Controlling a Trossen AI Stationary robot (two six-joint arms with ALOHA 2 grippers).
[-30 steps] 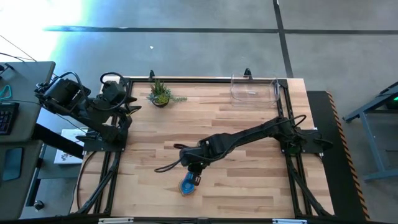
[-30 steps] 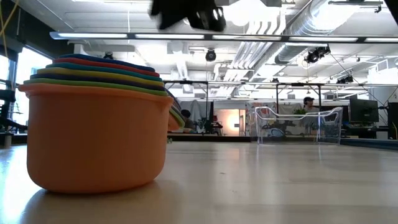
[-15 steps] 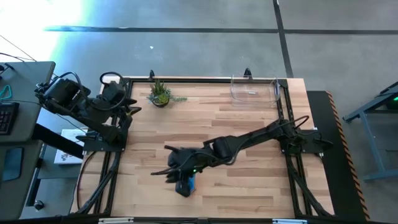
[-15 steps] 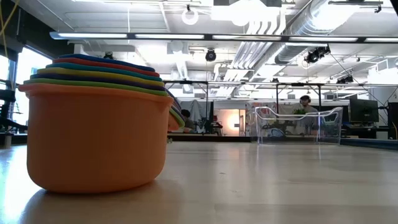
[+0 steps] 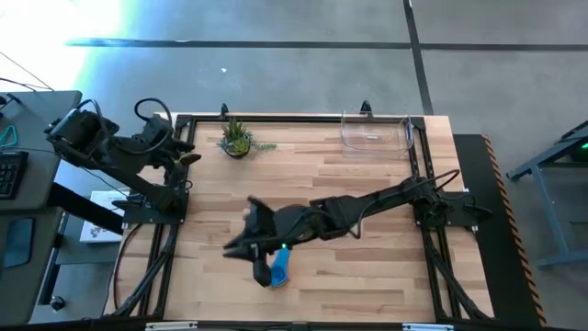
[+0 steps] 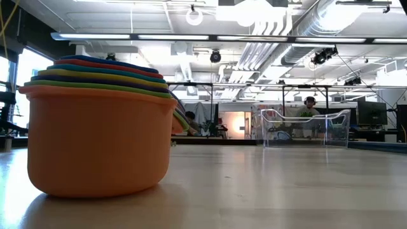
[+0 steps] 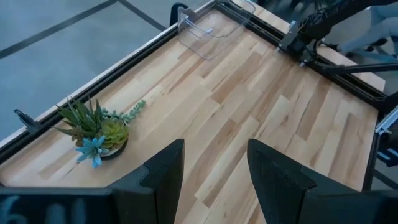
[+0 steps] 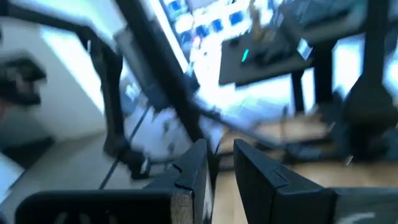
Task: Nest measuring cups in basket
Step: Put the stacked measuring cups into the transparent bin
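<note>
The measuring cups (image 6: pixel 95 127) stand nested in one stack inside the orange one, whose base rests on the table; the high view shows them as a blue patch (image 5: pixel 278 267) near the near edge. The clear basket (image 5: pixel 375 131) (image 6: pixel 305 127) (image 7: pixel 211 28) sits at the far right of the table. My right gripper (image 5: pixel 237 241) (image 8: pixel 221 168) hovers just left of the stack, tipped level and pointing toward the table's left; a narrow gap shows between its fingers and nothing is in it. My left gripper (image 5: pixel 184 154) (image 7: pixel 214 168) waits open at the far left corner.
A small potted plant (image 5: pixel 237 138) (image 7: pixel 96 137) stands at the far edge, left of centre. A black metal frame (image 5: pixel 303 118) runs around the table. Bare wood lies between the cups and the basket. A person shows in the room behind the basket (image 6: pixel 310 105).
My right gripper has risen from over the cup stack, leaving the low view, and has swung toward the table's left while tipping up to level. The cup stack has stayed where it was. My left arm has drawn back slightly toward the left edge.
</note>
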